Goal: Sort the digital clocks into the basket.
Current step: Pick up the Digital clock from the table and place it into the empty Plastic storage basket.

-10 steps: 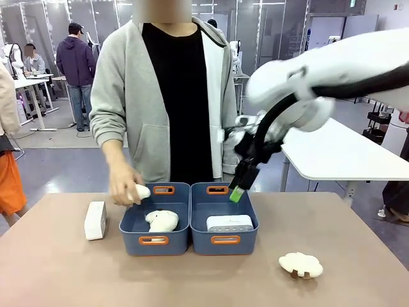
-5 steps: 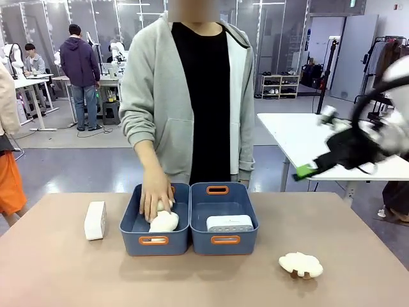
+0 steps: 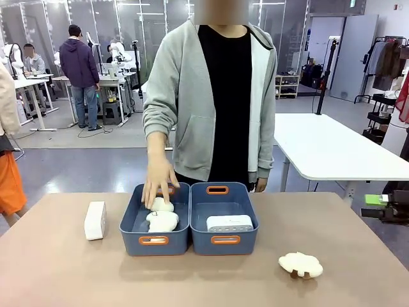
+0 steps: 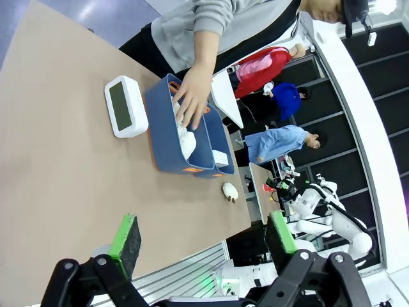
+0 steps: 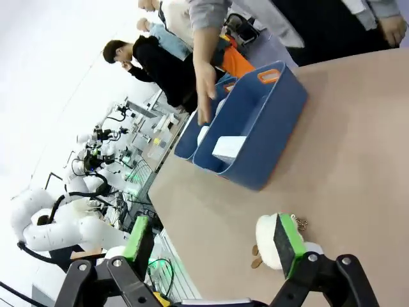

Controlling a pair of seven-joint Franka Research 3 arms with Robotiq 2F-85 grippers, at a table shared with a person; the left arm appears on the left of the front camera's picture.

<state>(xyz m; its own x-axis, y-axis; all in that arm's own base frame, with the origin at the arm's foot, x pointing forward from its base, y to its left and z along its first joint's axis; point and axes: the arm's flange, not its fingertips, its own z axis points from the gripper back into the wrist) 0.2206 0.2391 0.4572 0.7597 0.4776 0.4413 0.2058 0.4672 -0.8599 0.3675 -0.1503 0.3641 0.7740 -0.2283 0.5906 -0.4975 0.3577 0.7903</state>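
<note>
Left pincer (image 4: 203, 238) spread wide, empty, over the worktop (image 4: 57, 166). One digital clock (image 4: 126, 105) lies ahead of it on the worktop, beside the left bin (image 4: 163, 134) (a person's hand (image 4: 192, 102) reaches in over the plush pieces (image 4: 186, 141)). Right pincer (image 5: 214, 242) is also wide and empty. The second digital clock (image 5: 229, 148) sits in the basket (image 5: 268, 134) well ahead of it, and a cloud plush (image 5: 265, 243) is by one finger.

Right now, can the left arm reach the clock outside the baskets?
Probably yes: left end effector open, bare table up to the clock; the person's hand is in the basket beside it.
</note>
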